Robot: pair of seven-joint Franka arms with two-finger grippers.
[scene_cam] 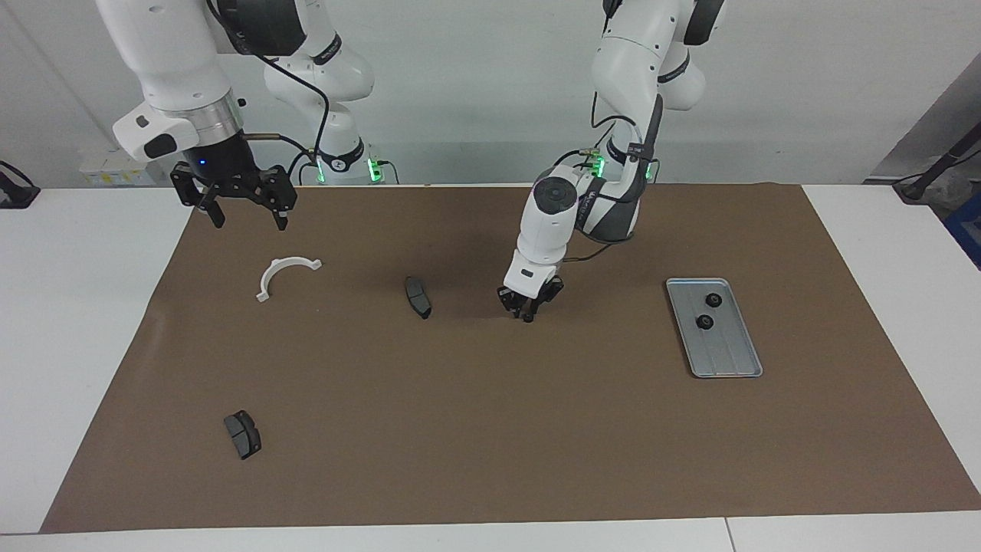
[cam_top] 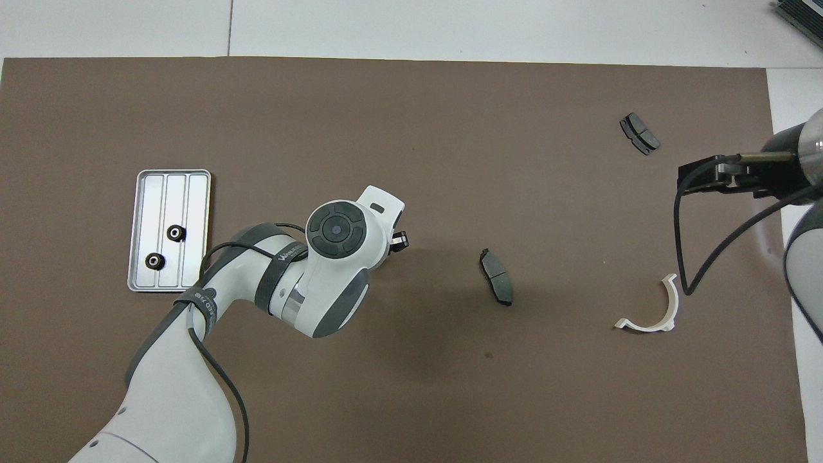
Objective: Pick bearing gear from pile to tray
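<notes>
Left gripper (scene_cam: 529, 310) is low at the brown mat (scene_cam: 490, 429), near the table's middle, pointing nearly straight down, tips at or just above the surface. Whether its fingers are spread or closed on a piece I cannot tell; in the overhead view the wrist covers them.

Clock directions below are read on the facing view, 12 o'clock toward the robots.

Grey curved pad (scene_cam: 418, 297) lies on the mat at 9 o'clock from the left gripper, near but apart from it.

Tray (scene_cam: 732, 360) lies flat on the mat at about 3 o'clock from the left gripper, well apart, toward the left arm's end of the table. Two small black round gears sit in it: one gear (scene_cam: 713, 300) nearer the robots, second gear (scene_cam: 704, 322) just beside it at about 7 o'clock, not touching.

Right gripper (scene_cam: 244, 218) hangs in the air over the mat's edge at the right arm's end, fingers spread, holding nothing; this arm waits.

White half-ring bracket (scene_cam: 282, 274) lies at about 5 o'clock from the right gripper, flat on the mat.

Second grey pad (scene_cam: 243, 434) lies at 6 o'clock from the bracket, well apart, farthest from the robots.
</notes>
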